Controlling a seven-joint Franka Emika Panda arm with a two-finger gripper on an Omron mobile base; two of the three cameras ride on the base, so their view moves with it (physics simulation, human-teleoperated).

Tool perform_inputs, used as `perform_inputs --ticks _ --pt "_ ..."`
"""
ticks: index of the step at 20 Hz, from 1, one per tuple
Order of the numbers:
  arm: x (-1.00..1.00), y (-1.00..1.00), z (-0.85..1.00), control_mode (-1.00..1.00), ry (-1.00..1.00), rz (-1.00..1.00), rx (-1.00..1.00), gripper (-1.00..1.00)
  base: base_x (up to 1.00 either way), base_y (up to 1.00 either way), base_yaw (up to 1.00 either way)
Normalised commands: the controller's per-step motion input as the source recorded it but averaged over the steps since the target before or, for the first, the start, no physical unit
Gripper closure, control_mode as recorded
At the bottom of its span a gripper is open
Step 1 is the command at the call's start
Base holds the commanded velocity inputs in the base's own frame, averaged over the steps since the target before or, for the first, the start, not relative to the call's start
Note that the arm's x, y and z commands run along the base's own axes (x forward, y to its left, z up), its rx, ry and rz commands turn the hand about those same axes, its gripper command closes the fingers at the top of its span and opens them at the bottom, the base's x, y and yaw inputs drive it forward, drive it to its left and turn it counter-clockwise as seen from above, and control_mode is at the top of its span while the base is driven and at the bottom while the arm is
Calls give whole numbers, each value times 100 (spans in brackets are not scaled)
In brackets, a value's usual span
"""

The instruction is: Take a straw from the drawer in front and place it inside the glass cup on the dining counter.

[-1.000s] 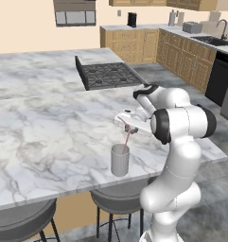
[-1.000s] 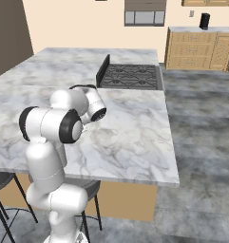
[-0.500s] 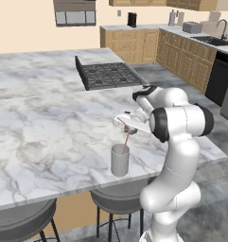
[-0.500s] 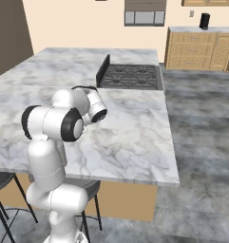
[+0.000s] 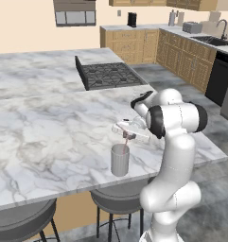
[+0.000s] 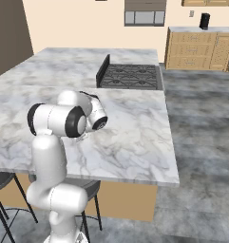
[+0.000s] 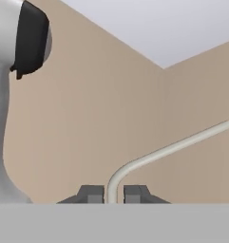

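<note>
The glass cup, a grey ribbed tumbler, stands near the front edge of the dining counter, a veined marble slab. Right above the cup hangs my gripper, shut on the thin reddish straw. The straw points down and its lower end reaches the cup's mouth. In the hand view the straw rises between my shut gripper tips and bends off to the right against tan walls. The drawer is out of view.
A black stovetop lies in the counter behind my arm. Two dark stools stand under the counter's front edge. Wooden cabinets with a sink line the far right wall.
My hand has sunk slightly toward the cup with the straw in it. The cup has not moved.
</note>
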Motion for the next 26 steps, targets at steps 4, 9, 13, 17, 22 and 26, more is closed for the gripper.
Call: perform_inputs --ticks 4,9,13,17,22,26 --pt "0 6 -40 -100 11 -3 -3 100 0 0 0" --pt "0 9 -18 -100 9 -3 -3 -100 0 0 0" --pt "0 0 0 -100 1 -3 -4 -100 0 0 0" --pt "0 0 2 -100 0 -4 -8 -100 0 0 0" --pt "3 0 3 -100 -1 -5 -10 -100 0 0 0" --pt "6 0 2 -100 -7 -6 -13 -100 0 0 0"
